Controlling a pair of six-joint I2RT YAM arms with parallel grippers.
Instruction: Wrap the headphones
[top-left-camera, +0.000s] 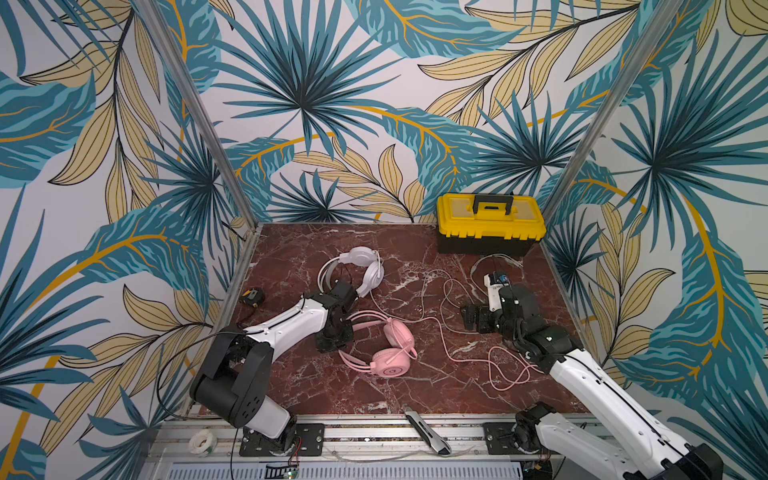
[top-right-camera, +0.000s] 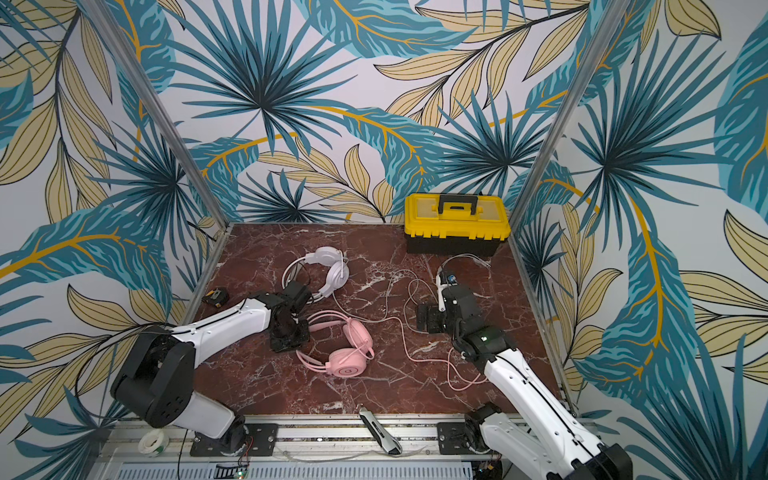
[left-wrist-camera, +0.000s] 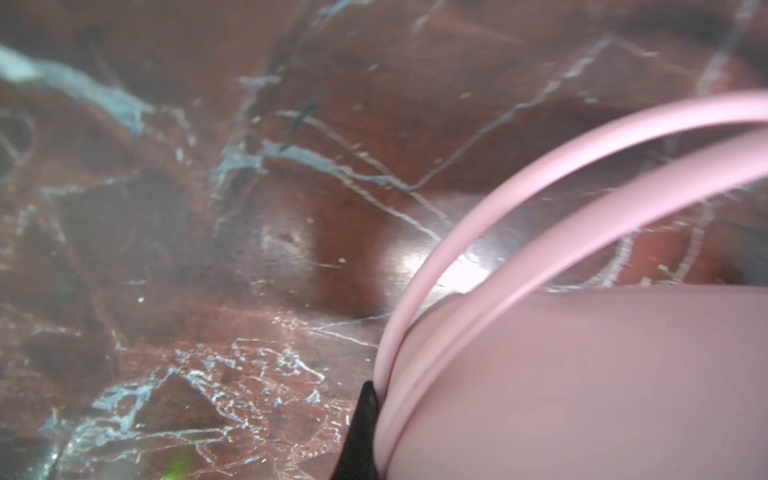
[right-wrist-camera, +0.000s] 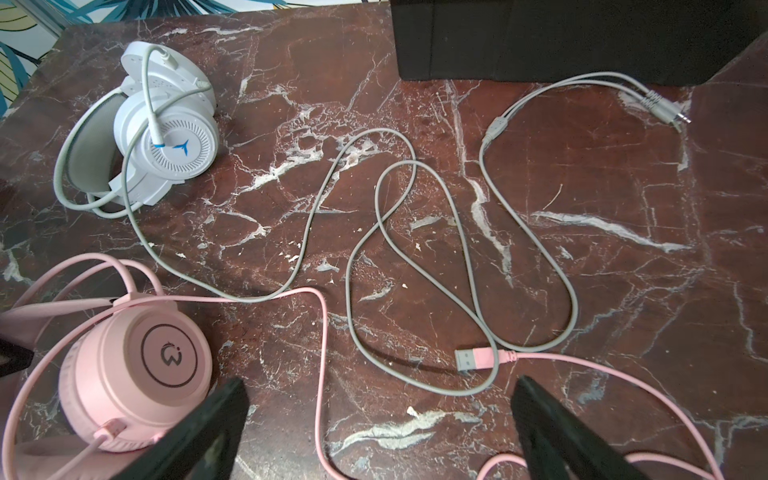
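The pink headphones (top-left-camera: 392, 353) (top-right-camera: 347, 353) lie at the middle of the marble table (top-left-camera: 316, 390). Their thin headband (left-wrist-camera: 519, 178) runs from the ear cups to my left gripper (top-left-camera: 334, 337) (top-right-camera: 289, 336), which is shut on it; only one black finger (left-wrist-camera: 362, 428) shows, pressed against the band. The white headphones (top-left-camera: 361, 270) (right-wrist-camera: 166, 133) lie behind, and their grey cable (right-wrist-camera: 415, 249) loops loosely to the right. My right gripper (top-left-camera: 471, 318) (right-wrist-camera: 378, 386) hovers open over the cables, close to the pink USB plug (right-wrist-camera: 478, 359), holding nothing.
A yellow and black toolbox (top-left-camera: 490, 224) stands at the back right corner. A small tape measure (top-left-camera: 253, 296) lies at the left edge, and a utility knife (top-left-camera: 428, 432) and a tape roll (top-left-camera: 201, 442) rest on the front rail. The pink cable (top-left-camera: 503, 370) coils beside my right arm.
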